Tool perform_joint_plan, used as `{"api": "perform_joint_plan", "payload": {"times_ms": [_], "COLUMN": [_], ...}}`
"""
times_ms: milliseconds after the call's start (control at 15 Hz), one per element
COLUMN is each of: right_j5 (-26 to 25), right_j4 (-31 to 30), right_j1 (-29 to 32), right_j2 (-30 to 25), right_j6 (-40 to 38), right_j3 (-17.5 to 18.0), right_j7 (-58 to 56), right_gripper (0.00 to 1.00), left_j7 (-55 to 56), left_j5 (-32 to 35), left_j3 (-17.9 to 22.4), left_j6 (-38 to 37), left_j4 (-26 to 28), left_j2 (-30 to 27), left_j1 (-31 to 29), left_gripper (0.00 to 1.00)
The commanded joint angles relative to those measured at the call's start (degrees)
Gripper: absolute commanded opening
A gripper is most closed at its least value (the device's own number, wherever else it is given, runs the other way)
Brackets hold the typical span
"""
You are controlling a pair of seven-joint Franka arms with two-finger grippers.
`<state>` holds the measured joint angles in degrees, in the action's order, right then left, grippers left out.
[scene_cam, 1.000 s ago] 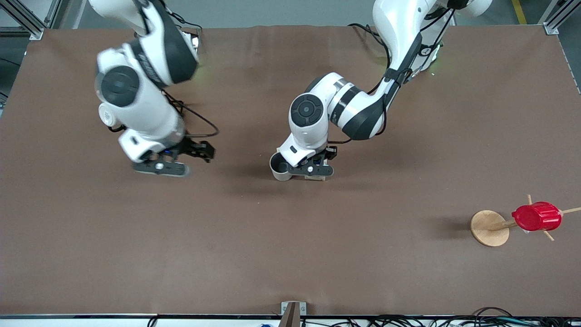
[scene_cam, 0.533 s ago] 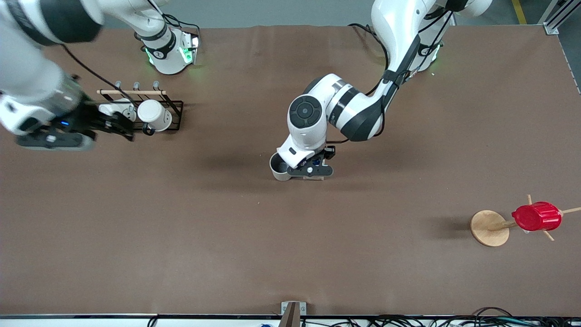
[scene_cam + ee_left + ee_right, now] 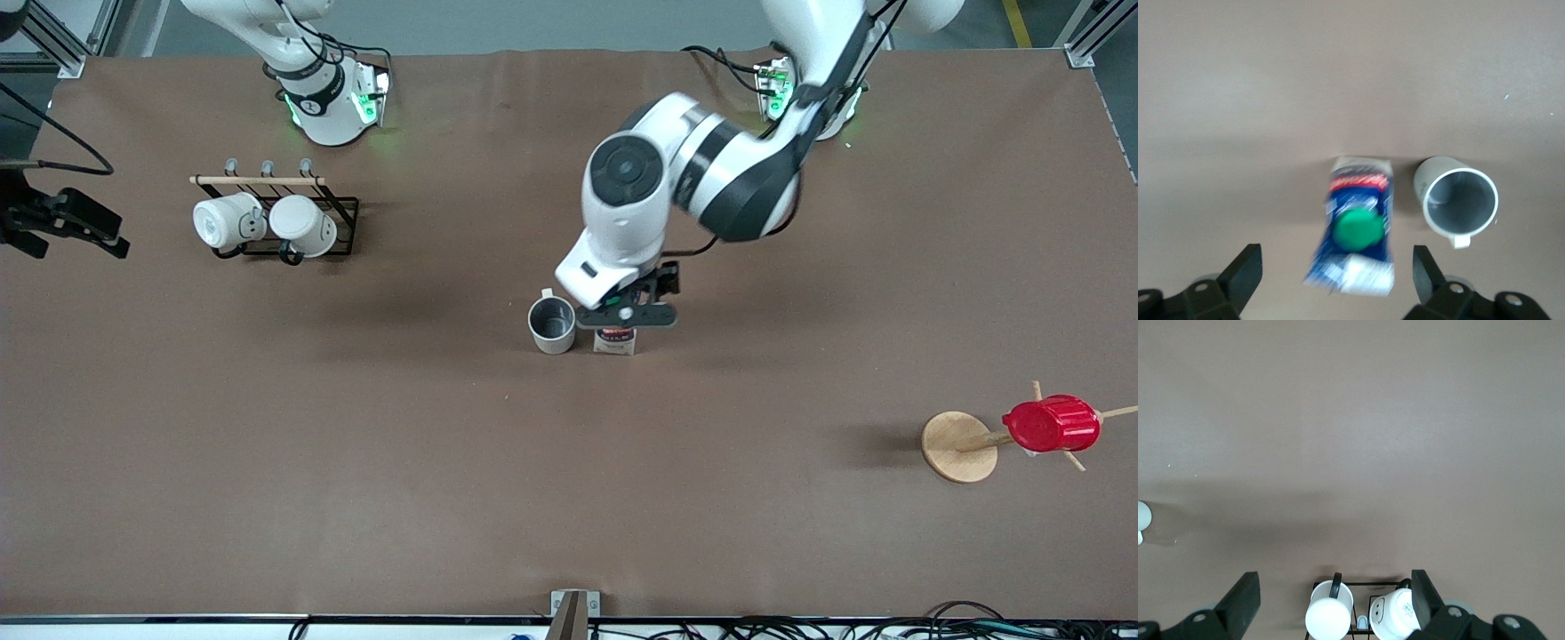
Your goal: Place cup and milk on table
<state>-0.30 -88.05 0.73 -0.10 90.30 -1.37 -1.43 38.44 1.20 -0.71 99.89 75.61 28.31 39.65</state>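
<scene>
Standing upright on the plain brown surface: small cream-white ceramic mug with grey interior and, just beside it toward the left arm's end, small dark-blue and white milk carton with round green cap. Not touching, a narrow gap between them. Directly over the carton, raised clear of it: left gripper, fingers spread wide and empty, carton centred between them. At the right arm's end, up in the air over the surface's edge: right gripper, fingers likewise apart, holding nothing, near a black wire rack carrying two brighter white mugs.
</scene>
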Motion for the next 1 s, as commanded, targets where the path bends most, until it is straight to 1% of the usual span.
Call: {"api": "perform_joint_plan", "payload": {"times_ms": [0,67,267,333,533,667,800,867,933], "right_j5": [-0.6,-0.6,-0.7,-0.6,-0.6,-0.6,-0.6,-0.6,-0.5], "right_j4": [1.7,1.7,1.7,1.7,1.7,1.7,1.7,1.7,1.7], "right_j1": [1.0,1.5,1.1,1.1,1.2,1.1,1.1,1.1,1.1], "right_j2": [0.7,0.8,0.6,0.6,0.7,0.7,0.7,0.7,0.7], "right_j6": [-1.9,-2.0,-1.9,-2.1,-1.9,-1.6,-1.7,-1.7,-1.7], "right_j3": [1.0,1.0,1.3,1.4,1.4,1.4,1.4,1.4,1.4], "right_j7": [-0.4,-0.9,-0.9,-0.9,-0.9,-0.9,-0.9,-0.9,-0.9], "right_gripper": [1.0,1.0,1.0,1.0,1.0,1.0,1.0,1.0,1.0], "left_j7": [-5.3,-7.0,-10.3,-11.7,-19.0,-20.7,-21.2,-22.1,-24.6], "left_j5": [-0.9,-0.9,-0.9,-0.9,-5.0,-6.1,-4.8,-3.8,-3.7], "left_j3": [-0.2,-0.2,-0.2,-0.2,-0.2,0.0,0.3,0.0,-0.1], "left_j6": [-3.1,-3.1,-2.9,-2.3,-1.8,-1.9,-1.8,-1.9,-2.2], "left_j4": [7.2,9.6,12.8,14.0,17.7,18.4,18.6,18.6,18.6], "left_j2": [-10.3,-13.1,-17.2,-18.5,-22.7,-24.3,-25.7,-26.6,-27.3], "left_j1": [-4.1,-6.1,-12.6,-15.6,-21.8,-23.9,-25.6,-27.7,-28.5], "left_gripper": [1.0,1.0,1.0,1.0,1.0,1.0,1.0,1.0,1.0]}}
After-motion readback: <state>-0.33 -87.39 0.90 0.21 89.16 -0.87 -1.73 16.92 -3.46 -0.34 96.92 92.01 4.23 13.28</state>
